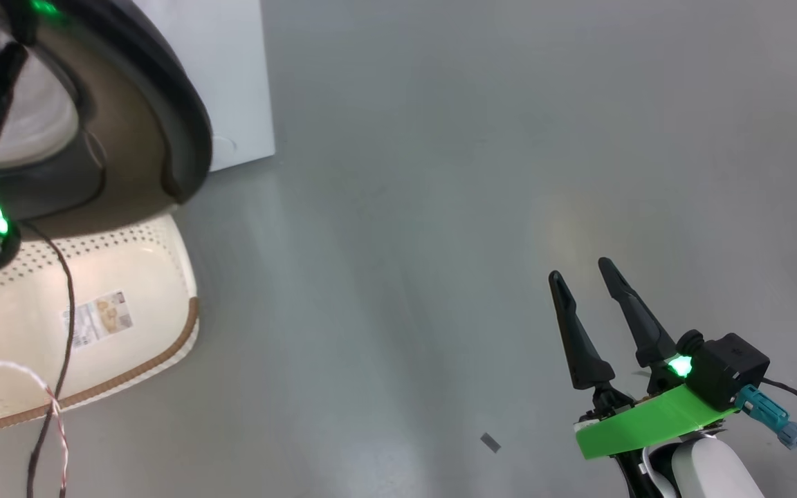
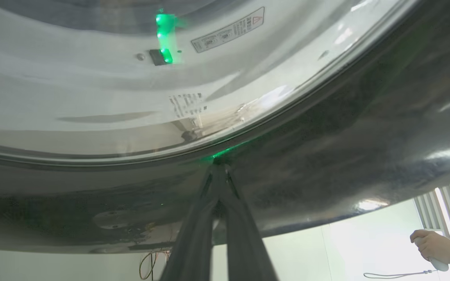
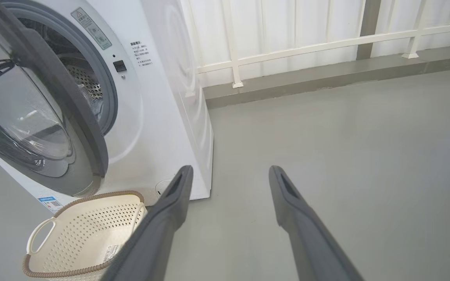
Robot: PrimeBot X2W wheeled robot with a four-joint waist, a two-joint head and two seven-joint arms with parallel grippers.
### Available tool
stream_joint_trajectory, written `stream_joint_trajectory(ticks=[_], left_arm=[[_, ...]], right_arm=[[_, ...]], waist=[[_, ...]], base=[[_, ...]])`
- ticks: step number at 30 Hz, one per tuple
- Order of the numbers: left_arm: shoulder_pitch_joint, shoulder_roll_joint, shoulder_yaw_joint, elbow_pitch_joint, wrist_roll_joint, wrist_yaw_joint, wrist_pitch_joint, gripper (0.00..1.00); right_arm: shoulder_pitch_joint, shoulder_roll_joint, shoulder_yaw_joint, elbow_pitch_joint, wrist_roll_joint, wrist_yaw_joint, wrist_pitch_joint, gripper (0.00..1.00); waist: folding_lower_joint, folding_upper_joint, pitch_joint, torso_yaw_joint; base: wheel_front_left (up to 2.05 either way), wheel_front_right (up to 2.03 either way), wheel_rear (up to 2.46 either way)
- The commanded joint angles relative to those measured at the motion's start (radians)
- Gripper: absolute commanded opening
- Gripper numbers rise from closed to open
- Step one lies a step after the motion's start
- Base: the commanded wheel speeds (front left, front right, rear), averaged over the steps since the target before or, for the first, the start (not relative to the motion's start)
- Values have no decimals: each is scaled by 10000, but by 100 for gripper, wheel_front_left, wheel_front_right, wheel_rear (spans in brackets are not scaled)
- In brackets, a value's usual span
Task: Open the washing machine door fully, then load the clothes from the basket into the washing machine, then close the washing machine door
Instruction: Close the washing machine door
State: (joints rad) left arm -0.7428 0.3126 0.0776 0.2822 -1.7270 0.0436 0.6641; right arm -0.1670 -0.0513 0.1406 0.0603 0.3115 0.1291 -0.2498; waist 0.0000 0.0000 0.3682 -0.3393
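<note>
Washing machine door (image 1: 184,117): stands partly open, swung out from the washing machine (image 3: 162,117). In the head view its black rim hangs over the far end of the basket (image 1: 149,270).
Left gripper (image 2: 219,169): fingers pressed together, nothing between them. The tips touch the door's glossy dark band just below the edge of the glass window (image 2: 131,97).
Right gripper (image 1: 580,270): fingers spread wide, holding nothing. It hovers over bare grey floor (image 1: 440,207), well apart from the machine and basket.
Basket: on the floor just in front of the machine, under the door. Its inside shows a bare perforated bottom and walls, with a label sticker (image 1: 97,318) on the bottom.
Drum (image 3: 86,84): perforated steel is seen through the gap between door and seal (image 3: 109,97). What lies inside cannot be made out.
Clothes: cannot tell where they are.
Floor: a small grey scrap (image 1: 490,443) lies left of the right gripper's wrist.
Background: a white railing (image 3: 307,47) behind the machine. A person's hand (image 2: 430,244) at the lower right of the left wrist view holds a small white object.
</note>
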Motion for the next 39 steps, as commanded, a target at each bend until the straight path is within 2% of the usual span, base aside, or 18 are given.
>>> stream_joint_trajectory(ticks=[1, 10, 25, 26, 27, 29, 30, 39], left_arm=[[-465, 387, 258, -95, 131, -251, -83, 0], [-654, 236, 373, 461, 25, -657, -99, 0], [989, -229, 1268, 2, -588, -1435, -260, 0], [1199, -288, 1368, -107, -596, -1502, -326, 7], [1199, -288, 1368, -107, -596, -1502, -326, 7], [1632, -465, 1565, -344, -596, -1595, -517, 51], [1859, -564, 1636, -479, -583, -1629, -592, 100], [3646, -1849, 2458, -1784, -243, -1737, -1897, 100]], right_arm=[[-204, 10, 224, -223, 105, 16, -115, 100], [-316, 10, 235, -315, 17, 16, -118, 100], [-412, 10, 119, -353, -304, 16, -119, 100], [-411, 10, 107, -344, -315, 16, -119, 100], [-411, 10, 107, -344, -315, 16, -119, 100], [-395, 11, 82, -319, -355, 16, -119, 100], [-383, 11, 70, -302, -385, 16, -120, 100], [-173, 11, -28, -149, -641, 16, -120, 100]], waist=[[0, 0, 100, -150], [0, 0, 47, 49], [0, 0, -108, 1272], [0, 0, -139, 1344], [0, 0, -139, 1344], [0, 0, -204, 1496], [0, 0, -237, 1572], [0, 0, -731, 2206]], base=[[0, 0, 0], [0, 0, 0], [0, 0, 0], [0, 0, 0], [0, 0, 0], [0, 0, 0], [0, 0, 0], [0, 0, 0]])
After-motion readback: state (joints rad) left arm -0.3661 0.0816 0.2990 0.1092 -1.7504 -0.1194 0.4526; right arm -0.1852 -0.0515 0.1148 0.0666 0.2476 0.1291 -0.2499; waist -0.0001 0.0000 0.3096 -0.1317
